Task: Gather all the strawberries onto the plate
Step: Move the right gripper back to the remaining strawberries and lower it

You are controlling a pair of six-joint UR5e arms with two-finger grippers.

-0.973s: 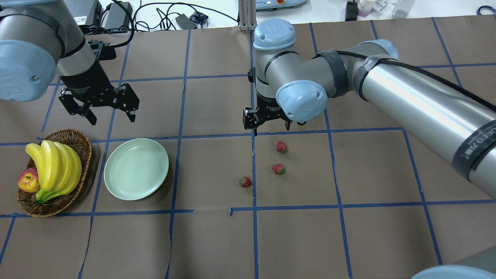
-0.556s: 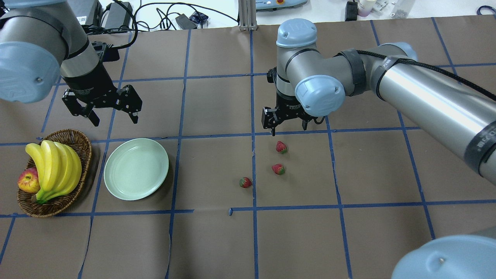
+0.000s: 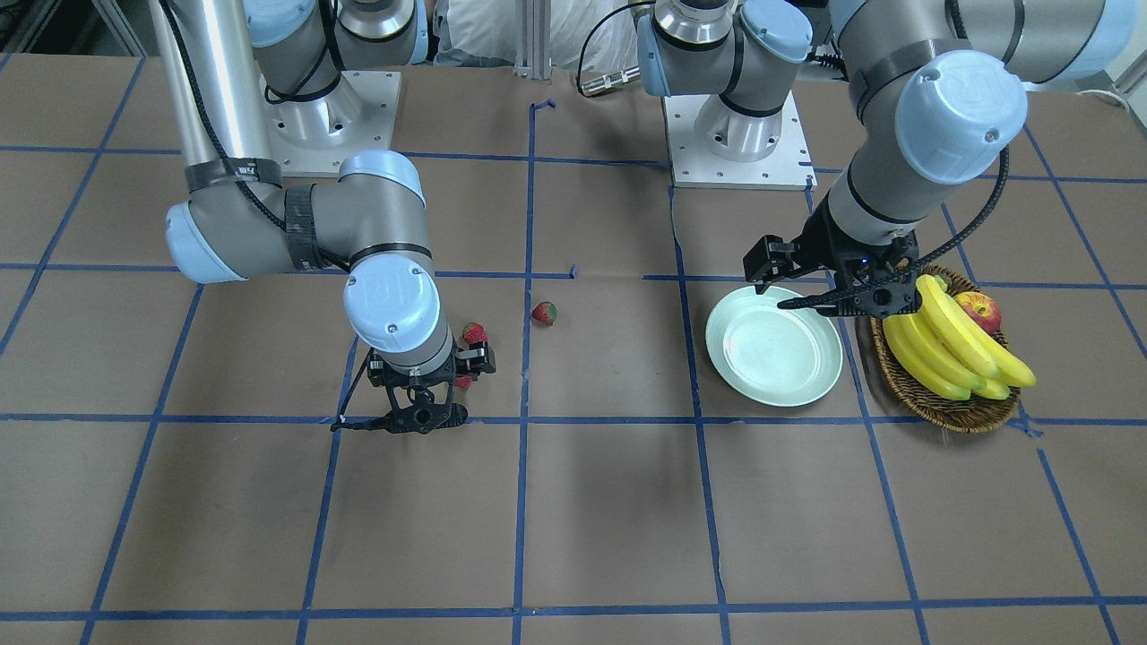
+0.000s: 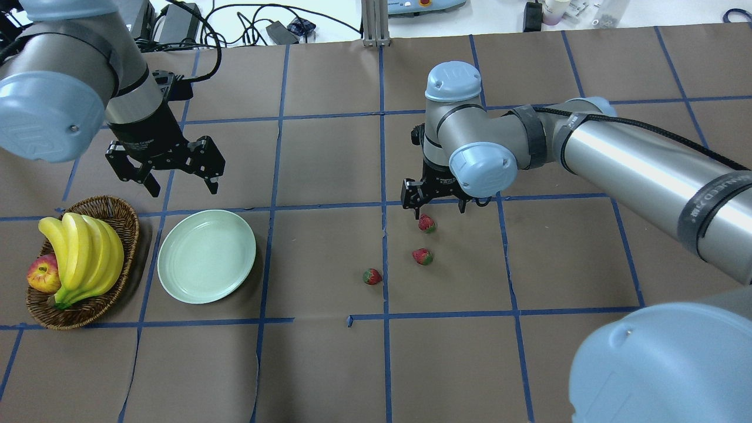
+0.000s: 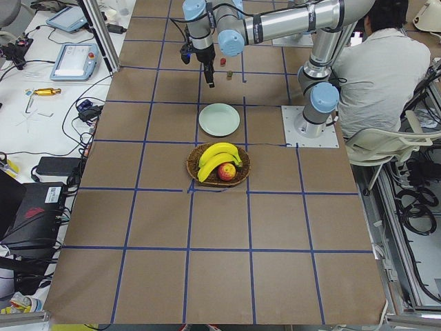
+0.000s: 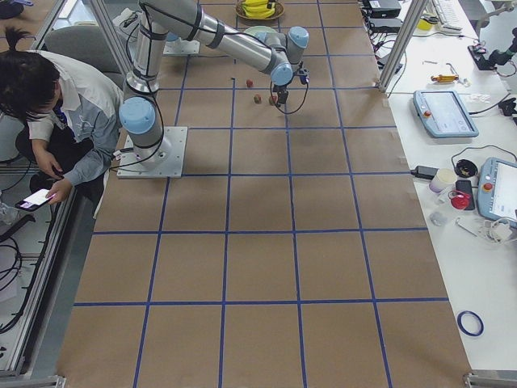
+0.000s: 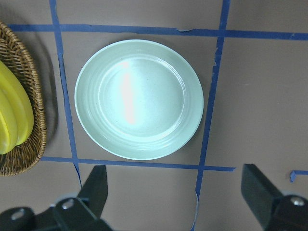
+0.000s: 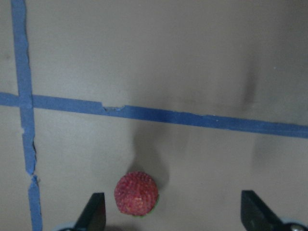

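Three small red strawberries lie on the brown paper right of centre: a far one (image 4: 426,223), a middle one (image 4: 422,256) and a near-left one (image 4: 372,276). My right gripper (image 4: 437,208) hangs open just behind and above the far strawberry. In the right wrist view that strawberry (image 8: 136,193) sits between the fingers, closer to the left fingertip (image 8: 94,211). The pale green plate (image 4: 206,257) holds nothing. My left gripper (image 4: 182,187) hovers open behind the plate's far rim. The left wrist view looks down on the plate (image 7: 138,99).
A wicker basket (image 4: 123,217) with bananas (image 4: 82,255) and an apple (image 4: 42,275) stands left of the plate. Cables and devices lie past the table's far edge. A seated person (image 5: 386,69) is behind the robot bases.
My right gripper has moved rightward and down, nearing the far strawberry. My left gripper has shifted a little right, toward the plate. Strawberries and plate have not moved.
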